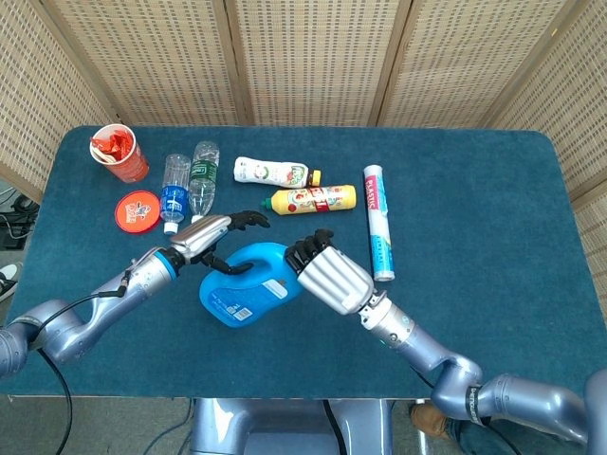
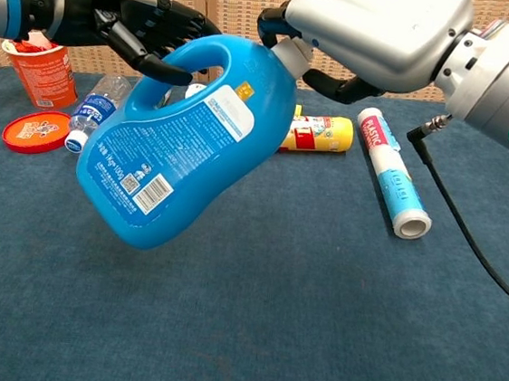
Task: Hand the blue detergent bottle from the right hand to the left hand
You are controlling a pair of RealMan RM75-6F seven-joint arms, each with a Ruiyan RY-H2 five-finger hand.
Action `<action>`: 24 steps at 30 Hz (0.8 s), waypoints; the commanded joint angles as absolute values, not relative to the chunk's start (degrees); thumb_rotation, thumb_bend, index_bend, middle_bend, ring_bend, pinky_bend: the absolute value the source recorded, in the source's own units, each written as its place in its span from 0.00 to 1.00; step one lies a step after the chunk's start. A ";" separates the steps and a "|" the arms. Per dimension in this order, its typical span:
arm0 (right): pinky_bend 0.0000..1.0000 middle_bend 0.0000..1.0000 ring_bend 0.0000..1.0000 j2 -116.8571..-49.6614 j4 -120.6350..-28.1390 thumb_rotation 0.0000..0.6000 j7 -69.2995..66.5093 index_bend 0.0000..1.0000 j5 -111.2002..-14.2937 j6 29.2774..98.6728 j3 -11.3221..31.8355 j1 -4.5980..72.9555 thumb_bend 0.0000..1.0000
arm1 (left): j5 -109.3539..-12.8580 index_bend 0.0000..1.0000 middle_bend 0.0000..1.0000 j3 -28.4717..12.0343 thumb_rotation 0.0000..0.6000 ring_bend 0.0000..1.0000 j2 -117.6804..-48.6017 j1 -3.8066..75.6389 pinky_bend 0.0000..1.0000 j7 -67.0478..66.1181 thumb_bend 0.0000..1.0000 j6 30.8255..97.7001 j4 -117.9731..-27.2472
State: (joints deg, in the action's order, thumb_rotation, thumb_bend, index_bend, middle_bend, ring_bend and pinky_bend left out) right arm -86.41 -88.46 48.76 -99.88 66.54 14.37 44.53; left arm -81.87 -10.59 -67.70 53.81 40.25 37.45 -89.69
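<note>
Here the blue plastic detergent bottle with a moulded loop handle hangs tilted above the dark blue table cloth, neck up and to the right, held clear of the surface near the middle of the table. The right hand grips it at the capped neck, fingers wrapped round the top. The left hand sits at the handle on the bottle's left side, its dark fingers spread and curling towards the loop; they have not yet closed round the handle.

To do this step well, the left hand should thread its fingers through the loop and close firmly before anything else changes. The right hand ought to hold the neck steady until that grip looks secure, since the bottle looks heavy and would likely swing once released. Further off lie a yellow sauce bottle and a white roll of plastic wrap, well apart from the exchange.
</note>
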 commanded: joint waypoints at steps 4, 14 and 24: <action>0.56 0.70 0.71 -86.45 -89.30 1.00 48.87 0.67 -99.57 66.68 14.26 44.70 0.71 | -79.56 0.30 0.27 -10.90 1.00 0.26 -68.10 54.69 0.26 38.25 0.33 35.77 -90.70; 0.56 0.70 0.71 -86.68 -89.82 1.00 48.76 0.68 -99.00 67.07 13.81 44.75 0.71 | -75.51 0.53 0.53 -11.34 1.00 0.44 -70.04 54.60 0.55 34.26 0.34 36.31 -90.29; 0.56 0.70 0.71 -86.74 -89.41 1.00 48.33 0.67 -98.94 68.04 13.31 44.47 0.70 | -72.76 0.78 0.74 -11.59 1.00 0.53 -71.45 54.39 0.74 31.84 0.67 36.30 -91.06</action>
State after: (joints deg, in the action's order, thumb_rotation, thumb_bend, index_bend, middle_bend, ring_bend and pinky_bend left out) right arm -86.79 -89.44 48.38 -98.91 67.96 13.31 44.50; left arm -72.81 -11.49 -71.35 54.42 31.67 36.36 -90.88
